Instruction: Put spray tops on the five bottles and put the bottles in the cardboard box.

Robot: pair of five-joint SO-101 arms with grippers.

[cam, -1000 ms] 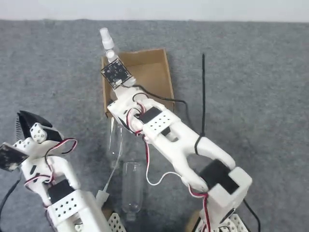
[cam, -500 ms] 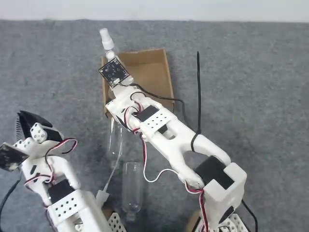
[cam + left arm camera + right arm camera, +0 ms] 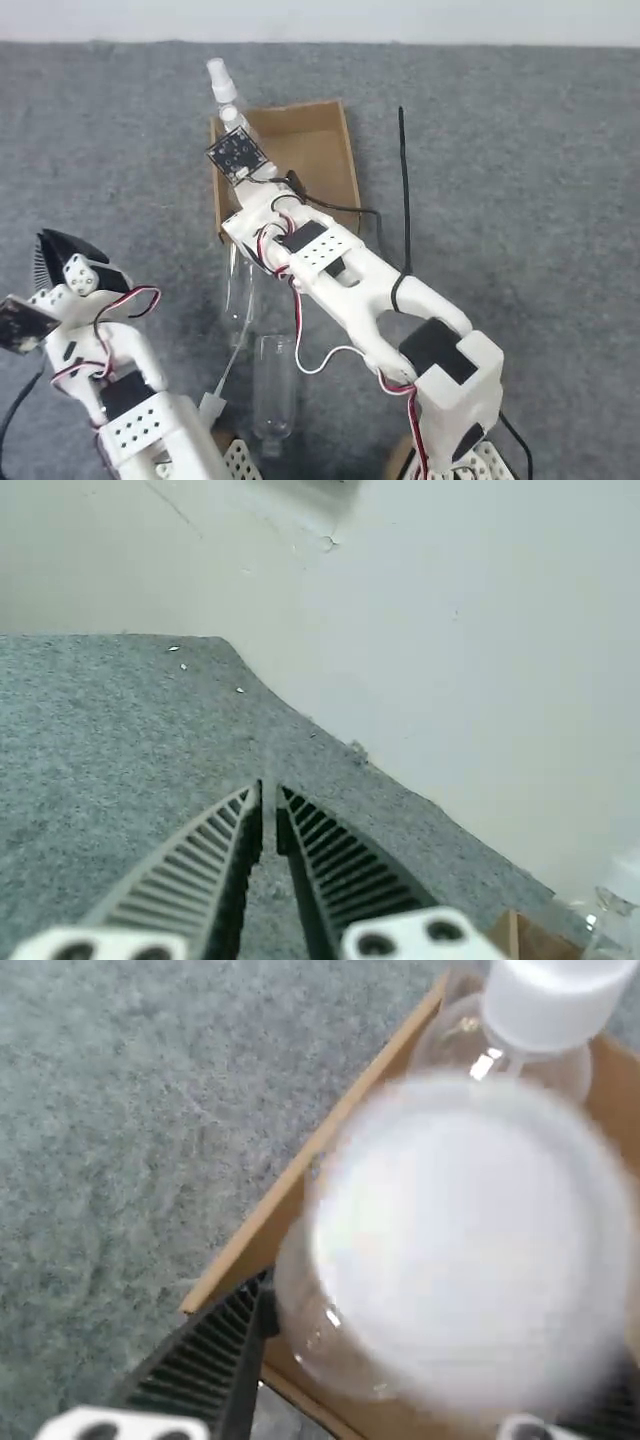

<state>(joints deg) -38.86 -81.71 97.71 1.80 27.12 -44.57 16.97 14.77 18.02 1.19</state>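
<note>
while right end effector (image 3: 410,1390) is open at bottle (image 3: 460,1250) | spray top (image 3: 218,78) points beyond cardboard box (image 3: 320,150) | left end effector (image 3: 268,805) clenched

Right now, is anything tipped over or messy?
Yes. One bottle lies on its side on the table with no top on, and a loose spray top lies beside it. A second bottle lies flat near the box.

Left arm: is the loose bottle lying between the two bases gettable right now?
Probably yes. The bottle lies uncovered; the right arm stretches past it toward the cardboard box. The left hand is shut and must open first.
</note>
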